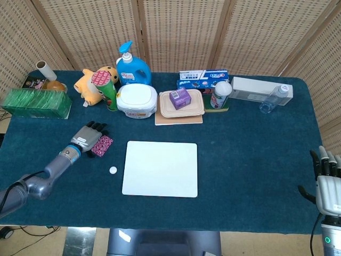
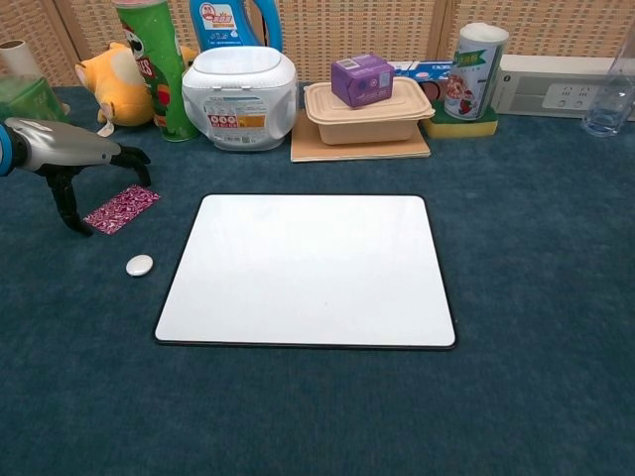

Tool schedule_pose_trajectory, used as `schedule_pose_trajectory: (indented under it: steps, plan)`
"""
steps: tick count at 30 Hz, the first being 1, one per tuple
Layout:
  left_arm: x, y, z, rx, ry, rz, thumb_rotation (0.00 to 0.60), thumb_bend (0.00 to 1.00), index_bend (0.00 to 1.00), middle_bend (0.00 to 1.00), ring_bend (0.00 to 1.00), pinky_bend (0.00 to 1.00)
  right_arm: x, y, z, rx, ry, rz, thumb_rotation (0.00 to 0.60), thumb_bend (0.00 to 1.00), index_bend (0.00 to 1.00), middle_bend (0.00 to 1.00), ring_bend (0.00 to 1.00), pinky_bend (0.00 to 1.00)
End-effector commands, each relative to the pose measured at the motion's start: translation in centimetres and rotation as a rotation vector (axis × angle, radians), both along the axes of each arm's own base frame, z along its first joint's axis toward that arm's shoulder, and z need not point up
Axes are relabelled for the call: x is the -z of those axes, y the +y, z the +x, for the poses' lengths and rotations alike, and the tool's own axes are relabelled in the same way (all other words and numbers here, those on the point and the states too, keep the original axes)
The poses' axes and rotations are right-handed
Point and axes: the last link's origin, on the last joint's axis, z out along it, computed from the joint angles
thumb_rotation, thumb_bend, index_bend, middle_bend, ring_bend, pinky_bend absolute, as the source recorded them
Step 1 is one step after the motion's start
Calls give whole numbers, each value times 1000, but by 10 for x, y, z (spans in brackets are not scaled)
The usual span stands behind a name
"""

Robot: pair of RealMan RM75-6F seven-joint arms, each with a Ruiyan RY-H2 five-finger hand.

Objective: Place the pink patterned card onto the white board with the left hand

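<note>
Flat on the cloth, the pink patterned card (image 2: 121, 208) lies just left of the white board (image 2: 308, 270). I straddle it with my left hand (image 2: 71, 159), fingers apart and gripping nothing, ready to pinch its edges.

Pink patterned card (image 2: 121, 208) flat on the cloth — left of white board (image 2: 308, 270), apart.

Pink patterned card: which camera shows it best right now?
The chest view: the pink patterned card lies flat on the cloth, almost fully visible below the left robot hand. In the head view it is smaller and partly covered by that robot hand.
</note>
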Motion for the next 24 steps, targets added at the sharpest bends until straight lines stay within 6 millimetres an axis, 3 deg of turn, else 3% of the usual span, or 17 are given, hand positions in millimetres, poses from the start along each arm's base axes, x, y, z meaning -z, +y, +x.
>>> schedule_pose_trajectory:
  steps: [1,24]
  plan:
    - [0,-1,-1,0,-2,6,600,158,393,0,0,0,0,0,0,-1,-1,0,600,209,29,0,0,0]
    - [1,-4,-2,7,-10,32,600,206,483,0,0,0,0,1,1,-5,-3,7,600,210,29,0,0,0]
